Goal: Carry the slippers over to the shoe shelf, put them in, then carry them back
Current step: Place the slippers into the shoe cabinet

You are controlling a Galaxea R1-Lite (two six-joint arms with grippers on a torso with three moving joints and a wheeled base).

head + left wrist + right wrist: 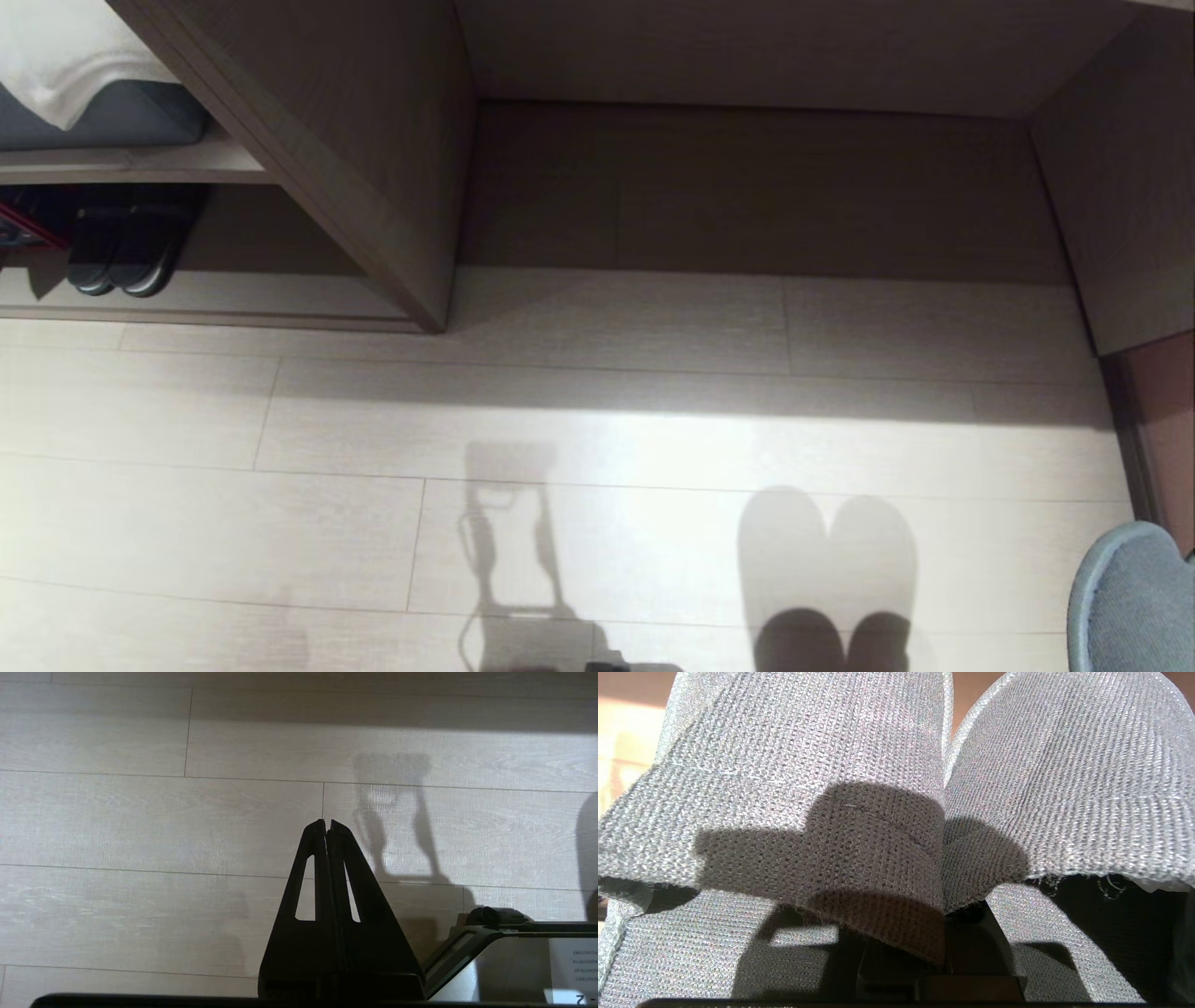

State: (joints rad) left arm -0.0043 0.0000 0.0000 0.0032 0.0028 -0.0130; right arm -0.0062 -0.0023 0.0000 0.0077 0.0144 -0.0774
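Observation:
The slippers [859, 765] are a grey knitted fabric pair, side by side, filling the right wrist view. My right gripper [952, 924] is shut on their inner upper edges where the two meet, and the fabric hides its fingertips. In the head view one rounded slipper end with a blue-grey rim [1134, 597] shows at the bottom right, held above the floor. The shoe shelf [215, 299], a low cubby with a raised base board, is at the far left. My left gripper [325, 822] hangs shut and empty over the pale plank floor.
A black pair of slippers [121, 247] stands inside the low cubby, with white cloth [56, 56] on the shelf above. A wide recess without a base board [747, 187] lies straight ahead, closed on the right by a side panel [1120, 187]. Part of my base [514, 961] shows beside the left gripper.

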